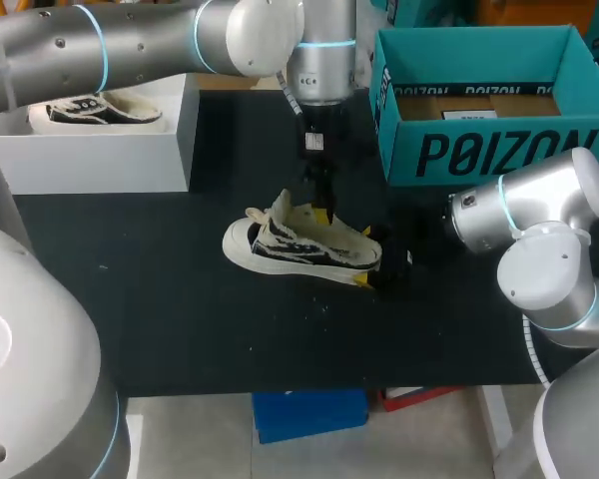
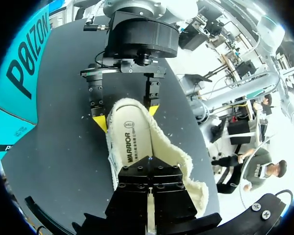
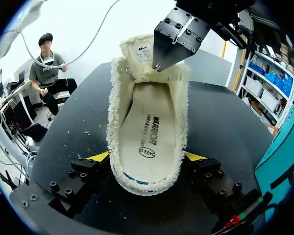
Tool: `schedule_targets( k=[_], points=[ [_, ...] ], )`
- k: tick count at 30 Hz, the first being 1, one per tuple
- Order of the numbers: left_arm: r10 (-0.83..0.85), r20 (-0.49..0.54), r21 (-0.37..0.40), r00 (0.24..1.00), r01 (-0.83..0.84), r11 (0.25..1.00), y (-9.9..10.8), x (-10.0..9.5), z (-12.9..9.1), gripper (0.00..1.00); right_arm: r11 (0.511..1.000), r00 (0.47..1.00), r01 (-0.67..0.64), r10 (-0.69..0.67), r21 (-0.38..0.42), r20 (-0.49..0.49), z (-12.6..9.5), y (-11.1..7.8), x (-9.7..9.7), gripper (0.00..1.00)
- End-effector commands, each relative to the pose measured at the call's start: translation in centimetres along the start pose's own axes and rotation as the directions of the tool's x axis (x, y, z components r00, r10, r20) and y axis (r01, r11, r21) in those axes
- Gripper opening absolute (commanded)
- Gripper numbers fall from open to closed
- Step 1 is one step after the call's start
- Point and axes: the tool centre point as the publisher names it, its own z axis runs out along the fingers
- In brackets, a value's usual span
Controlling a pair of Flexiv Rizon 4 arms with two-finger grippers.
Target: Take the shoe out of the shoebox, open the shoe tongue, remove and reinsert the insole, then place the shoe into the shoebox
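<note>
Right wrist view: right tool (image 3: 147, 156) grips fleecy-rimmed shoe (image 3: 147, 122).

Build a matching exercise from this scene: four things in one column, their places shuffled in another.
1 black-and-white fleece-lined sneaker
2 teal cardboard shoebox
3 white open box
4 right gripper

A holds a second sneaker
B lies on the black table, middle
C shut on the first sneaker's heel
D table's far right

Pairs: 1-B, 2-D, 3-A, 4-C
</note>
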Motion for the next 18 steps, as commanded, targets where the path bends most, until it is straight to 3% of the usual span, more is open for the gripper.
schedule_targets(
  k=[1, 12, 14, 18],
  points=[
    [-0.004, 0.057, 0.015, 0.998, 0.003, 1.0, 0.64, 0.98, 0.55, 0.0, 1.0, 1.0, -0.002, 0.002, 0.002, 0.0, 0.29, -0.33, 0.1, 0.0],
    [-0.004, 0.057, 0.015, 0.998, 0.003, 1.0, 0.64, 0.98, 0.55, 0.0, 1.0, 1.0, -0.002, 0.002, 0.002, 0.0, 0.29, -0.33, 0.1, 0.0],
    [-0.019, 0.093, -0.037, 0.995, 0.023, 0.999, 0.69, 0.87, 0.54, 0.0, 1.0, 1.0, -0.002, 0.002, 0.002, 0.0, 0.29, -0.33, 0.1, 0.0],
    [-0.008, 0.098, -0.025, 0.995, 0.01, 1.0, 1.35, 0.85, 1.05, 0.0, 1.0, 1.0, -0.002, 0.002, 0.002, 0.0, 0.29, -0.33, 0.1, 0.0]
  ],
)
